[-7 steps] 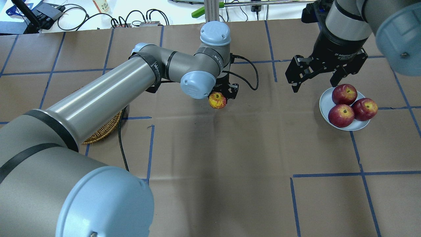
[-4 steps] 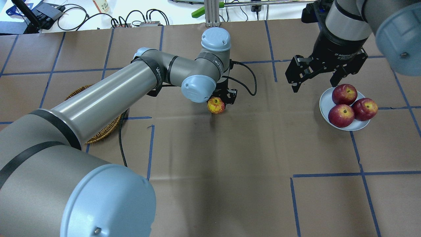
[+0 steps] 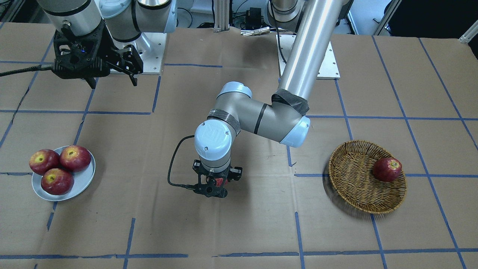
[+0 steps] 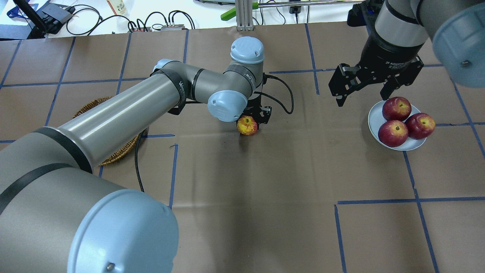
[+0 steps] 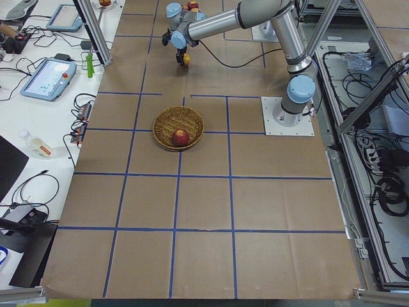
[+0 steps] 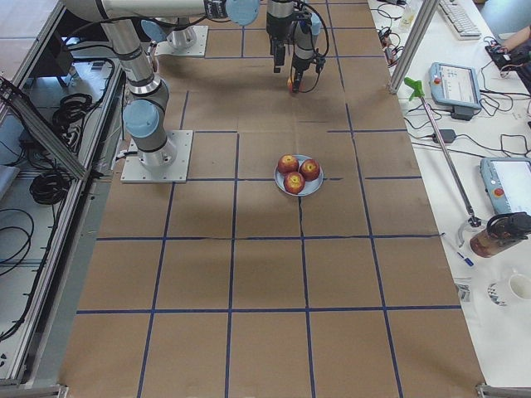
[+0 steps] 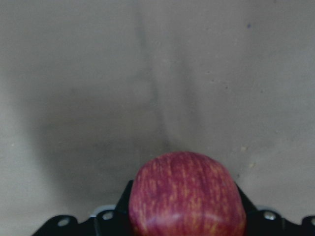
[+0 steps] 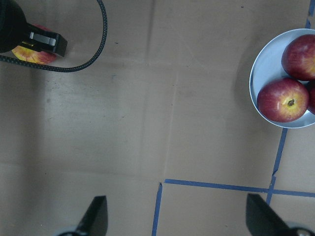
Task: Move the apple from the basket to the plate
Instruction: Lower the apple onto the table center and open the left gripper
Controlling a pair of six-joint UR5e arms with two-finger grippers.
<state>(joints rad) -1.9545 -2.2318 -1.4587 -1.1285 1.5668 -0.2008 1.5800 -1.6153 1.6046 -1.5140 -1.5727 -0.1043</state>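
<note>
My left gripper (image 4: pixel 251 120) is shut on the pale, yellow-streaked apple (image 4: pixel 247 125) and holds it low over the brown paper near the table's middle, between basket and plate. The apple fills the lower part of the left wrist view (image 7: pixel 187 194) and also shows in the right wrist view (image 8: pixel 29 54). The wicker basket (image 3: pixel 354 186) is on my left, partly hidden under my left arm in the overhead view (image 4: pixel 113 155). The pale grey-blue plate (image 4: pixel 373 119) is on my right. My right gripper (image 4: pixel 362 99) hangs open and empty just behind the plate.
Three dark red apples (image 4: pixel 396 108) lie on the plate and cover most of it. One dark red apple (image 3: pixel 387 169) lies in the basket. A black cable (image 4: pixel 282 96) loops from the left wrist. Blue tape lines cross the brown paper.
My left gripper has moved with the apple a little toward the robot's side and looks lower over the paper. The right arm has not moved.
</note>
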